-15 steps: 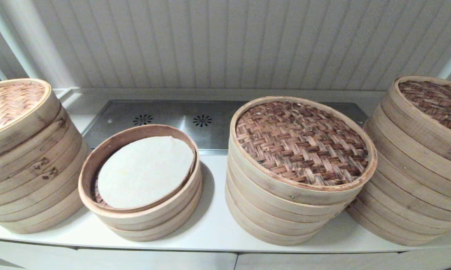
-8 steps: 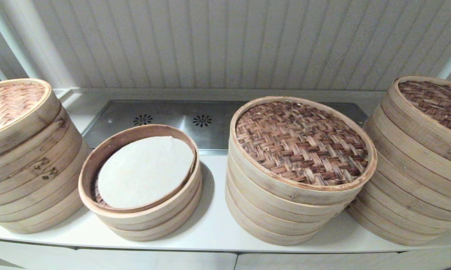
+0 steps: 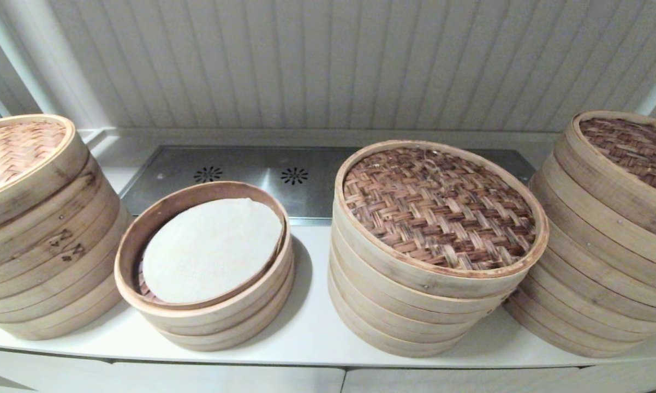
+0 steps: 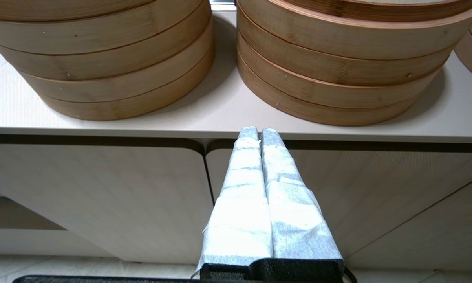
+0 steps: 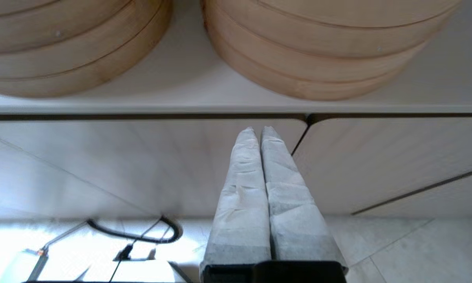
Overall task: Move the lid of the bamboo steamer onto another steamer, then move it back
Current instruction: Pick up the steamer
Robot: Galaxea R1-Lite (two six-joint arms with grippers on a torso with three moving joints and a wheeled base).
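Observation:
A woven brown lid [image 3: 437,210] sits on the middle-right steamer stack [image 3: 415,311]. To its left stands a low open steamer [image 3: 208,322] with a white liner [image 3: 210,248] inside and no lid. Neither gripper shows in the head view. Below the counter's front edge, my left gripper [image 4: 258,133] is shut with nothing in it, facing the gap between two stacks. My right gripper [image 5: 258,131] is also shut and empty, lower down in front of the cabinet doors.
A tall lidded stack [image 3: 33,234] stands at the far left and another [image 3: 612,240] at the far right. A steel plate with two vents [image 3: 251,174] lies behind the stacks. The white counter [image 3: 311,333] ends at a front edge above cabinet doors [image 4: 102,196]. Cables [image 5: 141,236] lie on the floor.

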